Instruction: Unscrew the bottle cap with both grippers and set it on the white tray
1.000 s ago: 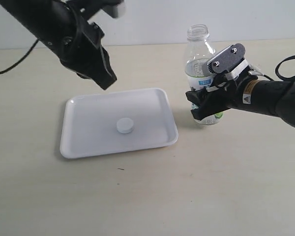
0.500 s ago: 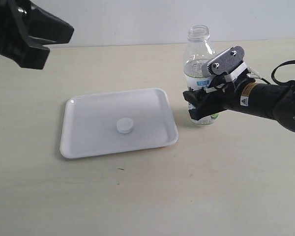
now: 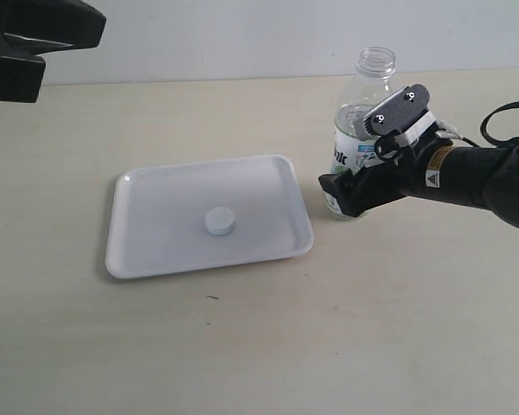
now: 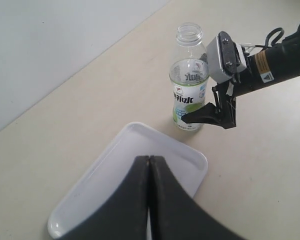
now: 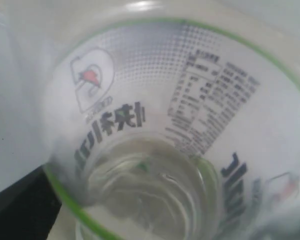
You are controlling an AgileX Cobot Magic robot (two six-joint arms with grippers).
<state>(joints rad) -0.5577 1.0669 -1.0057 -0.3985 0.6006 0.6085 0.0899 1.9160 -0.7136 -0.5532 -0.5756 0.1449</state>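
Observation:
The bottle cap lies flat in the middle of the white tray. The bottle stands to the right of the tray with its threaded neck bare, leaning with the neck to the right. My right gripper, the one with the grey screw plate, is shut on the bottle's lower part. The right wrist view is filled by the bottle. My left gripper hangs high at the far left, partly cut off. In the left wrist view its fingers are pressed together over the tray, hiding the cap.
The beige tabletop stretches in front of the tray and bottle. A pale wall runs along the table's far edge. A black cable loops off the right arm behind the bottle.
My left arm has lifted away from above the tray to the upper left. The right gripper has shifted lower on the bottle, and the bottle's neck has tipped to the right.

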